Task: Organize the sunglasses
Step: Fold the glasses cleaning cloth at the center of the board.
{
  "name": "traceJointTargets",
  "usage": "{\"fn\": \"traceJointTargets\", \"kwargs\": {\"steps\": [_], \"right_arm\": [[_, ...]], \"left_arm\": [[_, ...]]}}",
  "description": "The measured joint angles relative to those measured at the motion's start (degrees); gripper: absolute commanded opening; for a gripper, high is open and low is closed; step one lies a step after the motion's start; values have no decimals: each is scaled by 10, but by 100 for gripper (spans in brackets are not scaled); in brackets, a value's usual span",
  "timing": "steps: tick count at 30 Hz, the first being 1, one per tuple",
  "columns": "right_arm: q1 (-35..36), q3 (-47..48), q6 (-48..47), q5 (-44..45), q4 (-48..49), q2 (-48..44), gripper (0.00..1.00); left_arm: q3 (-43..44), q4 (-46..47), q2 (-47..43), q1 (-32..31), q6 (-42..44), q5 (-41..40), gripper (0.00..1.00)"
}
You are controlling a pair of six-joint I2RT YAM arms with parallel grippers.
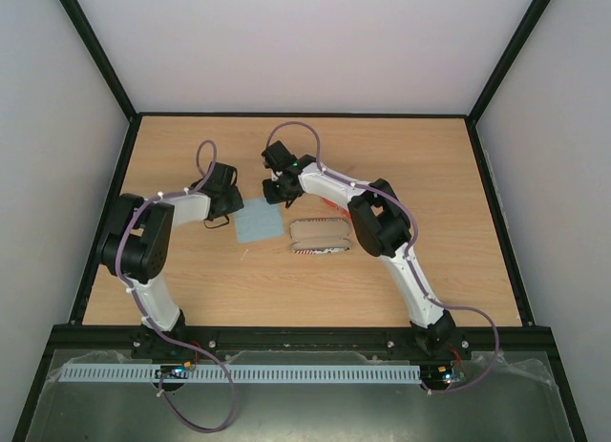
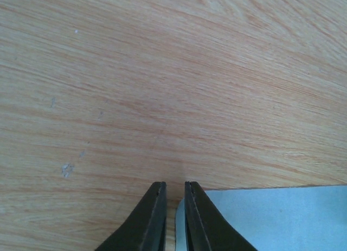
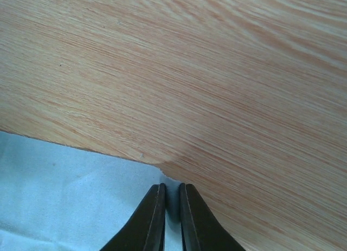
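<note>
The sunglasses are mostly hidden behind my right arm; only a small red-orange bit [image 1: 330,204] shows just beyond the case. A light blue square cloth [image 1: 261,221] lies flat on the wooden table. My left gripper [image 1: 227,207] is at the cloth's left corner, its fingers nearly closed with the cloth's edge [image 2: 180,229] between them. My right gripper [image 1: 278,190] is at the cloth's far right corner, closed on that corner [image 3: 172,194]. The cloth also shows in the left wrist view [image 2: 282,218] and the right wrist view [image 3: 70,197].
The oblong case [image 1: 320,237] lies right of the cloth, under my right forearm, with a red-striped edge showing. The wooden table [image 1: 430,175] is bounded by a black frame and pale walls.
</note>
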Motion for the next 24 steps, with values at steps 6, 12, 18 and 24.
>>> {"fn": "traceJointTargets", "kwargs": {"steps": [6,12,18,24], "right_arm": [[0,0,0,-2,0,0,9],[0,0,0,-1,0,0,8],[0,0,0,-2,0,0,8],[0,0,0,-2,1,1,7]], "left_arm": [[9,6,11,-1,4,1,9],[18,10,20,-6,6,0,5],[18,12,21,-7,7,0,5],[18,13,21,-9,8,-1,15]]}}
